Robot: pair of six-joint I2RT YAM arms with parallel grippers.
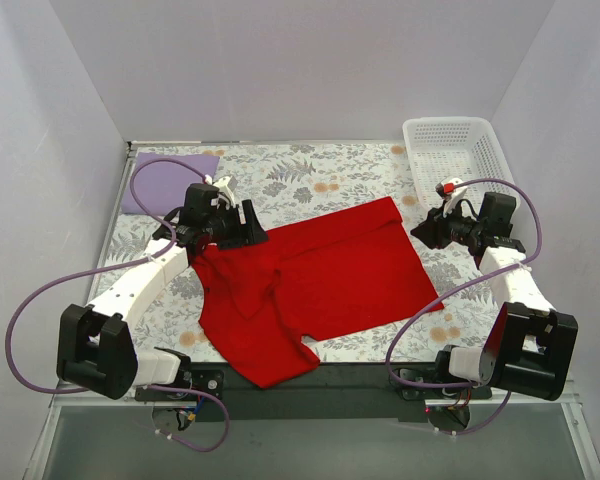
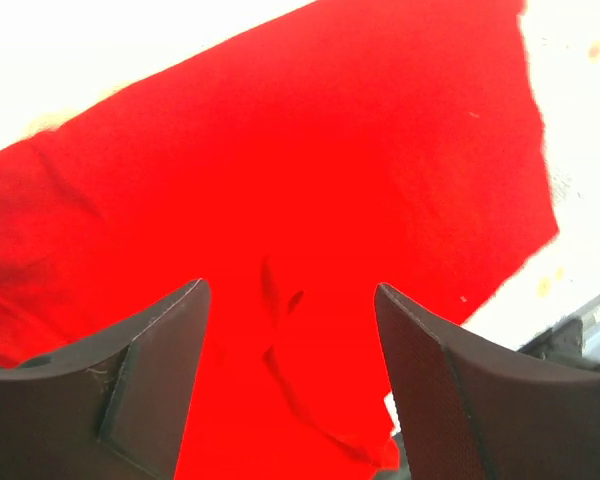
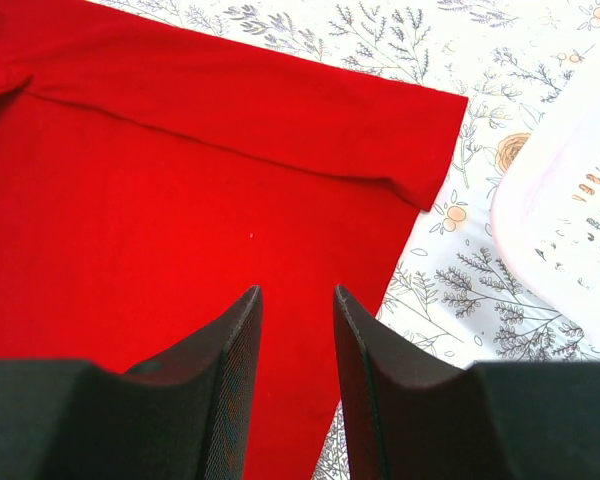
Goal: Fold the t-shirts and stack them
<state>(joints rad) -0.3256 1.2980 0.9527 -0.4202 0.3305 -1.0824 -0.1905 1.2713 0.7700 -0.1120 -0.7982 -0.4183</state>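
The left claw (image 2: 288, 290) is spread and empty, and the red t-shirt (image 2: 330, 150) lies loose under it. The right claw (image 3: 297, 292), half spread and empty, hangs over the shirt's edge, maybe to pinch it.

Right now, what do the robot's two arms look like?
Both the left arm and right arm have white links with chunky black joints, each trailed by a looping purple cable. Their jaws are dark and wedge-shaped, with finely textured inner faces.
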